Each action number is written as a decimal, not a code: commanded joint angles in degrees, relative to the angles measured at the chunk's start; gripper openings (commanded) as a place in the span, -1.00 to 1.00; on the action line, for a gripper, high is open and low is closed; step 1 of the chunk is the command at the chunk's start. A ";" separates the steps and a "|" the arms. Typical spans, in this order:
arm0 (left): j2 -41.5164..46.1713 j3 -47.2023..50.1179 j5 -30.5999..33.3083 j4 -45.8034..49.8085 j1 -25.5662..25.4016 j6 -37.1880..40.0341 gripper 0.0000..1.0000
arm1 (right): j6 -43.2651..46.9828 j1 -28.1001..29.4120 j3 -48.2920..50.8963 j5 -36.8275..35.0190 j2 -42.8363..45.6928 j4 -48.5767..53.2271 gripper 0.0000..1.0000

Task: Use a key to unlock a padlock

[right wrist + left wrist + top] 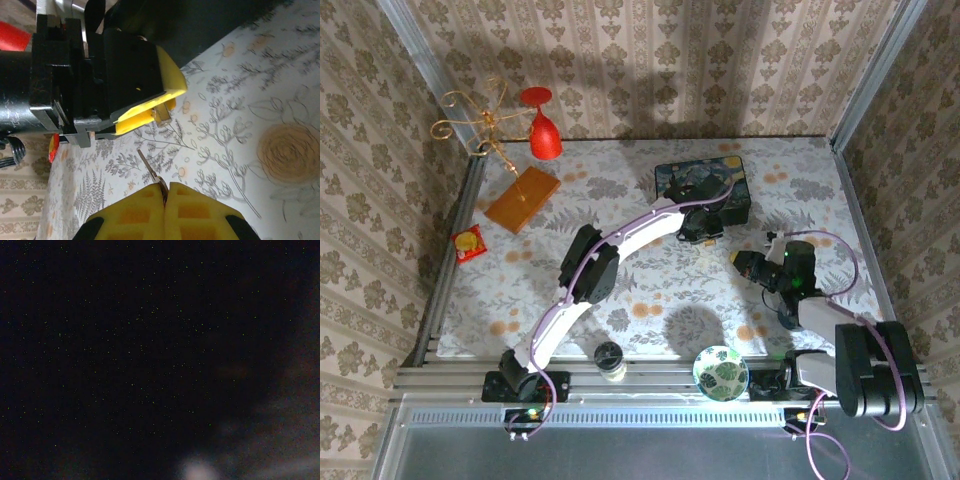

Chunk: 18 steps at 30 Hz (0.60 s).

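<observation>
Green-patterned bowl (720, 370) and a small dark-topped cup (609, 358) stand at the near edge of the table (520, 290). Past the bowl, right of the table's middle, the right gripper (165, 192) has its yellow pads pressed together on the key (148, 169), whose thin shaft sticks out beyond the fingertips. Facing it, the left gripper (170, 100) is clamped on the padlock (162, 115), a small brass-coloured block poking out between its yellow-lined fingers. The key's tip is near the padlock but not touching it. Behind the left gripper lies the dark blue box (705, 185), close to the far edge. Towards the far left corner are a wooden block (523, 199), a red glass (544, 135) and a gold wire ornament (470, 120).
</observation>
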State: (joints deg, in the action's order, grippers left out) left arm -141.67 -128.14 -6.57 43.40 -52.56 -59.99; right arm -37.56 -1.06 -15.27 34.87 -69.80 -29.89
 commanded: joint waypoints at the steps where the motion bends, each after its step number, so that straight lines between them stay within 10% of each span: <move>1: 2.72 1.59 -7.85 -5.76 0.86 -6.89 -1.00 | 4.16 0.31 -2.95 2.96 -2.58 -6.80 -1.00; 18: 5.46 6.98 -18.58 -13.51 3.02 -14.60 -1.00 | 12.91 2.18 -7.88 -5.40 -0.25 11.08 -1.00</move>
State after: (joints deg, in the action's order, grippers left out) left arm -137.91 -122.32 -16.43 31.46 -49.76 -69.93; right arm -27.40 0.43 -21.17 32.49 -70.59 -22.33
